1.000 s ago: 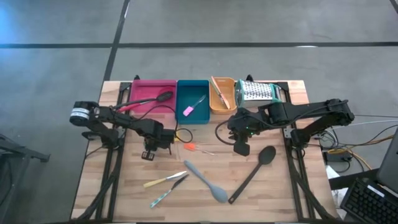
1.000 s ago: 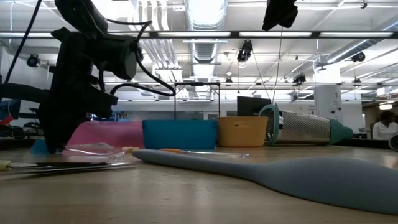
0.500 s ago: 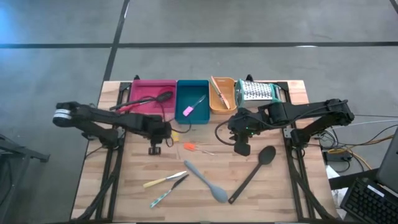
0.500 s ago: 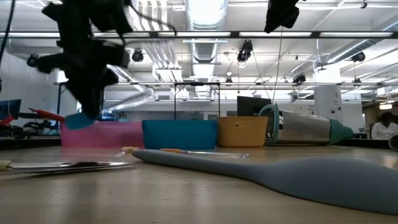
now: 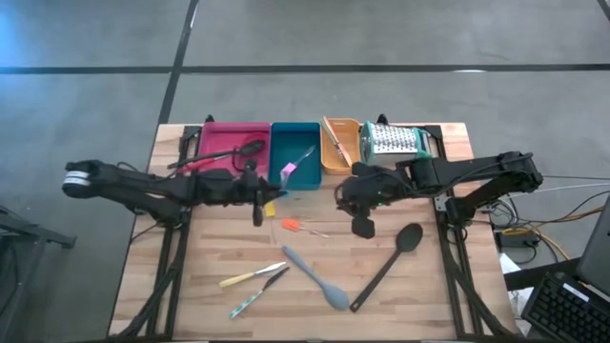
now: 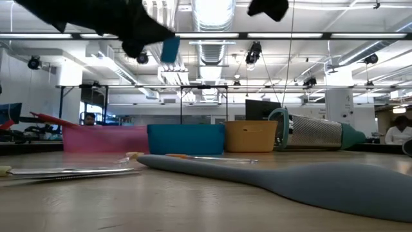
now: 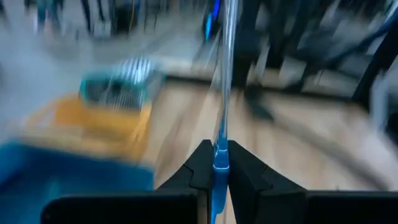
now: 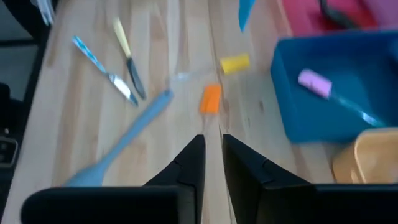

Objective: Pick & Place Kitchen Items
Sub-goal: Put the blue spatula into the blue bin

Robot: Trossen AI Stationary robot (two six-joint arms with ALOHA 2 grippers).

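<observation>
Just below the teal tray (image 5: 294, 155), at its seven o'clock, the left pincer (image 5: 257, 195) grips a blue-headed tool (image 7: 220, 124) aloft. The right pincer (image 5: 361, 225), nearly closed and empty, hovers above the surface (image 5: 429, 305).

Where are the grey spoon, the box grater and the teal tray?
grey spoon (image 5: 315, 278): high view, mid-handle.
box grater (image 5: 391, 140): high view, metal grating face.
teal tray (image 5: 282, 151): high view, bare floor near its left wall.
</observation>
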